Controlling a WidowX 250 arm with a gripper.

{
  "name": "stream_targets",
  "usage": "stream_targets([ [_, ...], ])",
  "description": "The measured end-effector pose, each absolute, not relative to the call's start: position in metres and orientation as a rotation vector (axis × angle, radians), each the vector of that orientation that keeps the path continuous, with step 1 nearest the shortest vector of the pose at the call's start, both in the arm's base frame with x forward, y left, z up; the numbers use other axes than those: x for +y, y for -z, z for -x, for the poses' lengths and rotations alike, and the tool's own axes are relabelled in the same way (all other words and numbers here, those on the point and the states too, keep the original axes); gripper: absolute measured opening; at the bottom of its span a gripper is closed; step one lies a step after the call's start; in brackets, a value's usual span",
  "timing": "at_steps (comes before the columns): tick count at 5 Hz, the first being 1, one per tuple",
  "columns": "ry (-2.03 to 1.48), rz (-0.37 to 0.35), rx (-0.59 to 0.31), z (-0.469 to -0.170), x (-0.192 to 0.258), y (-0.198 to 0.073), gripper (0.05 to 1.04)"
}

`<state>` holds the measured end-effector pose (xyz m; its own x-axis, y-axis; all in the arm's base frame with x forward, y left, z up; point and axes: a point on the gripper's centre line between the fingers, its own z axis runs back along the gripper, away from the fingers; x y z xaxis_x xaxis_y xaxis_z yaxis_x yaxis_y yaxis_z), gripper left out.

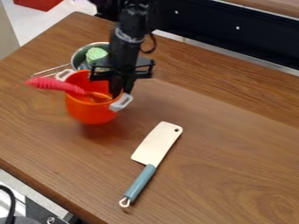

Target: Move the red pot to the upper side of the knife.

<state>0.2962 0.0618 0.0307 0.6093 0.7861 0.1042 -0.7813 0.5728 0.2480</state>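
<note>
The gripper (pixel 120 87) hangs down at the upper left of the table, shut on the right side of the red pot's rim, beside a light grey handle. The orange-red pot (pixel 90 109) is upright, with a shadow on the wood below it, and seems to hang slightly above the table. A pinkish-red utensil lies across its rim. Lower and to the right, the knife (pixel 156 144) lies flat, its pale blade toward the top and its blue-grey handle toward the bottom.
Just behind the pot sits a metal pan (pixel 76 56) with a green item (pixel 95 54) in it. The wooden table (pixel 234 140) has its front edge at the lower left, and a dark panel runs along the back.
</note>
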Motion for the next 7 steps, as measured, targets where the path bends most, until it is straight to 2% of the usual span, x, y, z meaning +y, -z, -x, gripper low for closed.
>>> stream_targets([
  [1, -0.934, -0.296, 0.029, -0.307, 0.052, -0.03, 0.058],
  [2, -0.94, -0.23, -0.01, -0.32, 0.036, -0.031, 0.058],
  [4, -0.965, -0.237, -0.03, -0.357, 0.009, -0.019, 0.058],
  [6, -0.973, -0.214, -0.065, -0.373, 0.0, -0.016, 0.058],
  [7, -0.958, -0.17, -0.099, -0.38, -0.003, -0.014, 0.058],
])
